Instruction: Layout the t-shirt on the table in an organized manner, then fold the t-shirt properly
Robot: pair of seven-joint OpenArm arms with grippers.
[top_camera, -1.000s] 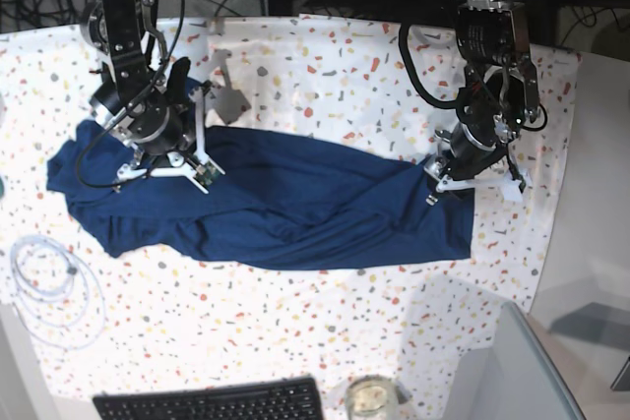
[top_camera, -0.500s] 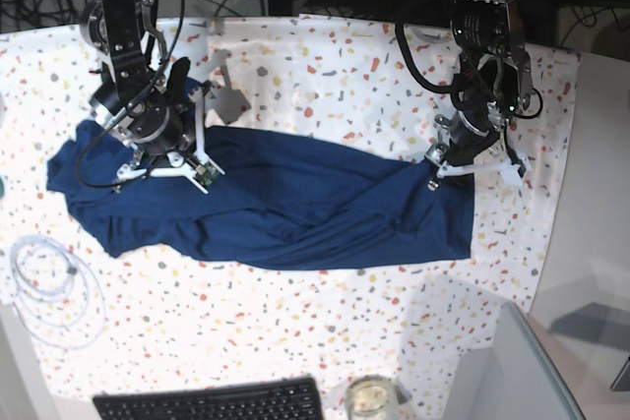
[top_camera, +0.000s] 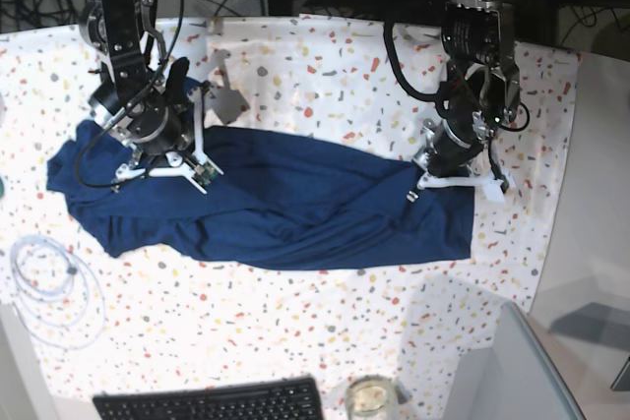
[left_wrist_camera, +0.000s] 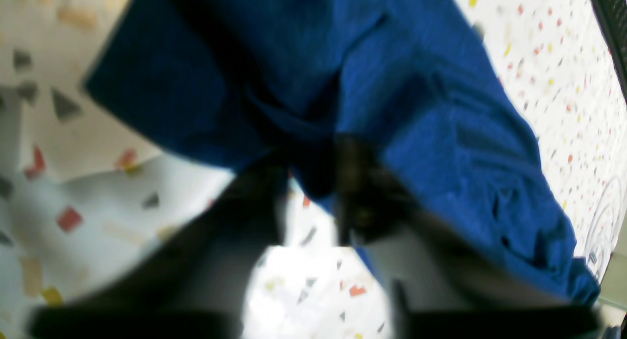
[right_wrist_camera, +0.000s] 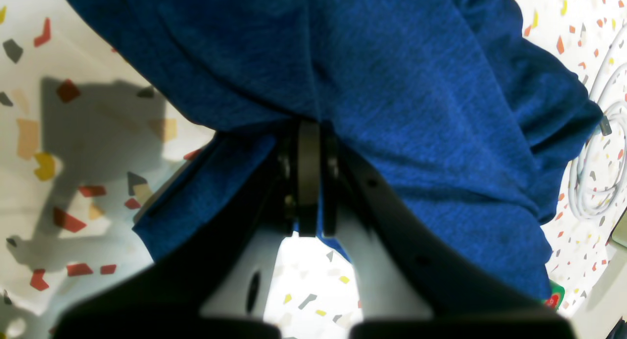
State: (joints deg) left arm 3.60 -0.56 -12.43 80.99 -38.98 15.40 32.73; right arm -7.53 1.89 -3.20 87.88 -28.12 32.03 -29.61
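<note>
The dark navy t-shirt [top_camera: 285, 209] lies bunched in a long, wrinkled band across the middle of the speckled table [top_camera: 325, 66]. My right gripper [top_camera: 162, 166] is at the shirt's left end, and in the right wrist view its fingers [right_wrist_camera: 308, 177] are pressed together with cloth [right_wrist_camera: 401, 84] gathered at their tips. My left gripper [top_camera: 453, 182] is at the shirt's upper right edge. The left wrist view is blurred, but it shows a fold of the shirt [left_wrist_camera: 313, 172] between the two dark fingers [left_wrist_camera: 362, 192].
A coiled white cable [top_camera: 54, 287] lies at the table's left front. A black keyboard [top_camera: 212, 402] and a glass jar [top_camera: 369, 398] sit at the front edge. My right gripper's grey shadow [top_camera: 231, 97] lies behind the shirt. The table's right edge [top_camera: 551, 223] meets a plain grey surface.
My left gripper has shifted left along the shirt's right edge and its jaws are closing on the cloth. The right arm and the rest of the shirt have not moved.
</note>
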